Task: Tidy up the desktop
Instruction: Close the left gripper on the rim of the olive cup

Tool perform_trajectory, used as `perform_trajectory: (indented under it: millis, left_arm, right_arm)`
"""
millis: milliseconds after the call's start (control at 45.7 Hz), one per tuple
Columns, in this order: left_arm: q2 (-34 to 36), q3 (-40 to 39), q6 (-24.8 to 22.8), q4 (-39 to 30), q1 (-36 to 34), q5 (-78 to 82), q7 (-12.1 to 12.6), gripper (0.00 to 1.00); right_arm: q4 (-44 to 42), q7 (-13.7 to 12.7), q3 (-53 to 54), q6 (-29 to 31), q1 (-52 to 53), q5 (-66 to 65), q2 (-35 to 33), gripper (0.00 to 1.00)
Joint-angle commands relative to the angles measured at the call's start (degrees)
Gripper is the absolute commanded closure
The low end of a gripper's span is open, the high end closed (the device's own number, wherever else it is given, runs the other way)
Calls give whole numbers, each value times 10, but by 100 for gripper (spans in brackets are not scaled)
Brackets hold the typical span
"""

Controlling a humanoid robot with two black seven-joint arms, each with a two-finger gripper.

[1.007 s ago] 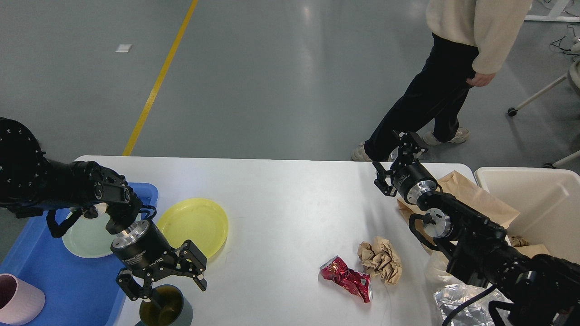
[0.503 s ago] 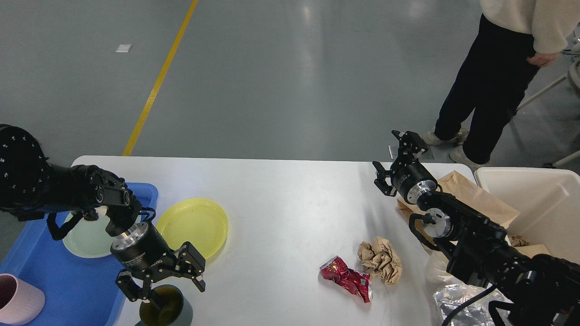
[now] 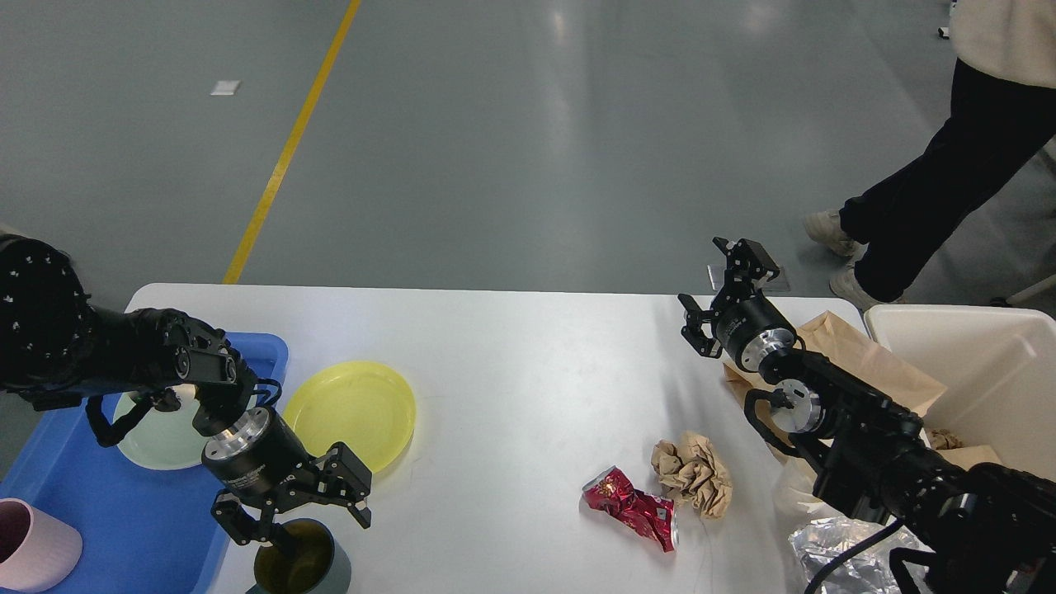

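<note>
Person (image 3: 965, 157) farther right, desktop (image 3: 511, 371) seemingly unchanged

1. Bright, even light from overhead; colours read clean.
2. Pale streaks of glare run down the grey floor (image 3: 569, 124) near top centre.
3. The desktop (image 3: 511, 371) shines softly, brightest toward its far left corner.
4. Shadows are faint and short, sitting close under things.
5. Focus is sharp throughout, with no clear blur or edge distortion.
</note>
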Motion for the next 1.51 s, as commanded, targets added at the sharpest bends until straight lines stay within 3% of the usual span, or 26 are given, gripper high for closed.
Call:
perform_trajectory:
  millis: [0, 284, 481, 591, 700, 810, 941, 1094, 1204, 1488]
  left_arm:
    - [0, 0, 11, 0, 0, 0, 1, 4]
    - [0, -3, 8, 0, 0, -1, 3, 11]
    - [0, -3, -7, -1, 1, -1, 4, 35]
    - [0, -2, -21, -1, 1, -1, 4, 42]
    - [0, -1, -33, -1, 3, -1, 4, 57]
    - [-1, -1, -39, -1, 4, -1, 4, 63]
    - [-1, 1, -54, -1, 4, -1, 3, 78]
    - [-1, 1, -56, -1, 3, 0, 3, 81]
    - [-1, 2, -56, -1, 3, 0, 3, 96]
    - [-1, 2, -56, 0, 3, 0, 3, 100]
  right_arm:
    - [0, 0, 0, 0, 0, 0, 0, 0]
    - [0, 0, 0, 0, 0, 0, 0, 0]
    - [0, 0, 0, 0, 0, 0, 0, 0]
    - [0, 0, 0, 0, 0, 0, 0, 0]
    - [0, 0, 0, 0, 0, 0, 0, 0]
    - [0, 0, 0, 0, 0, 0, 0, 0]
    - [0, 0, 0, 0, 0, 0, 0, 0]
    - [0, 0, 0, 0, 0, 0, 0, 0]
    - [0, 0, 0, 0, 0, 0, 0, 0]
    - [0, 0, 0, 0, 0, 0, 0, 0]
